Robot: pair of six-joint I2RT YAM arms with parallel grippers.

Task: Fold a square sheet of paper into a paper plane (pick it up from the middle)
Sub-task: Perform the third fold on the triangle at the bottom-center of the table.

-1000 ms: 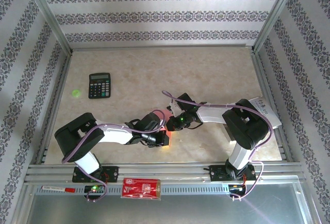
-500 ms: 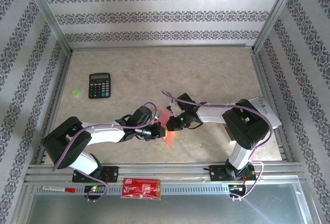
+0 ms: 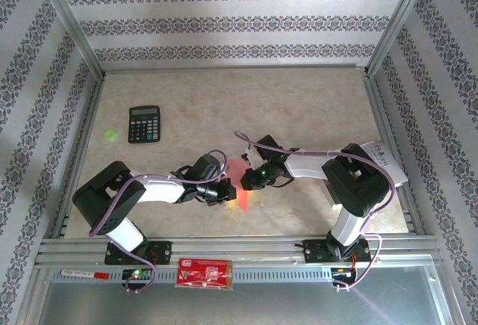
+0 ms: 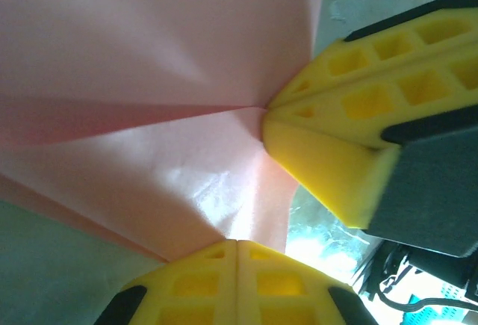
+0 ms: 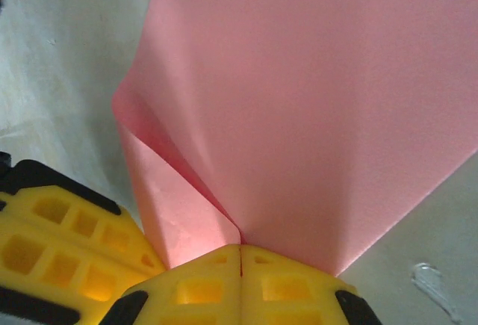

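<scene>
The square sheet of paper (image 3: 240, 181) is pink-red, creased and folded into a pointed shape, lying on the table under both grippers near the table's front middle. I cannot tell whether it has the form of the paper plane. My left gripper (image 3: 226, 189) is shut on its left edge; in the left wrist view the yellow fingertips (image 4: 224, 254) press on the folded paper (image 4: 149, 63). My right gripper (image 3: 249, 179) is shut on the opposite side, its pads (image 5: 261, 261) closed on a folded corner of the paper (image 5: 314, 101). The two grippers stand almost touching.
A black calculator (image 3: 144, 124) and a green spot (image 3: 110, 135) lie at the back left. A white printed leaflet (image 3: 385, 162) lies by the right arm. A red printed packet (image 3: 204, 273) and a red pen (image 3: 82, 273) rest on the front rail.
My left gripper has moved toward the back and slightly left, away from the table's front edge, staying shut. More of the pink paper shows between the grippers. The right arm has stayed put.
</scene>
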